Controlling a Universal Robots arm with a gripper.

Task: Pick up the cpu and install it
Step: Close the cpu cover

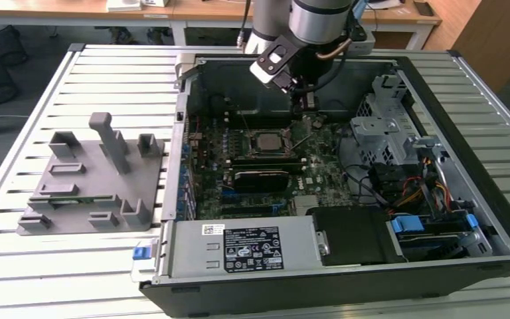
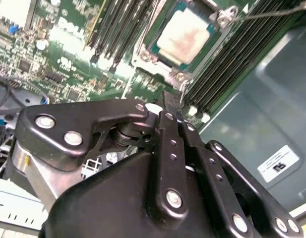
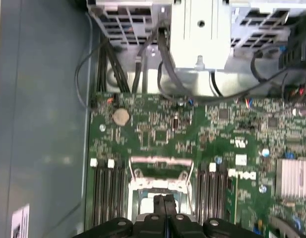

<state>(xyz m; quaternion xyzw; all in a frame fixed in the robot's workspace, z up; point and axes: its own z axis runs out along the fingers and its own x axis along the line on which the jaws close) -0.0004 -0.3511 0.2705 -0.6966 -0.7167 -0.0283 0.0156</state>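
Note:
The cpu [image 1: 265, 141] lies flat in the silver metal socket frame on the green motherboard [image 1: 321, 166], inside the open computer case. Its silver-grey top [image 2: 185, 36] is uncovered in the second wrist view. My gripper [image 1: 305, 114] hangs just behind the socket, toward the back wall of the case, a little above the board. Its black fingers [image 3: 165, 202] are pressed together with nothing between them, so it is shut and holds nothing. In the second wrist view the gripper [image 2: 171, 105] ends a short way from the socket's corner. The socket's thin metal lever [image 2: 264, 13] stands out to one side.
A grey plastic fixture block [image 1: 95, 179] stands on the slatted table at the exterior view's left. Inside the case are memory slots [image 2: 118, 25] on both sides of the socket, a drive cage [image 1: 388, 123], cable bundles [image 1: 414, 193] and a power supply [image 1: 242, 247] at the front.

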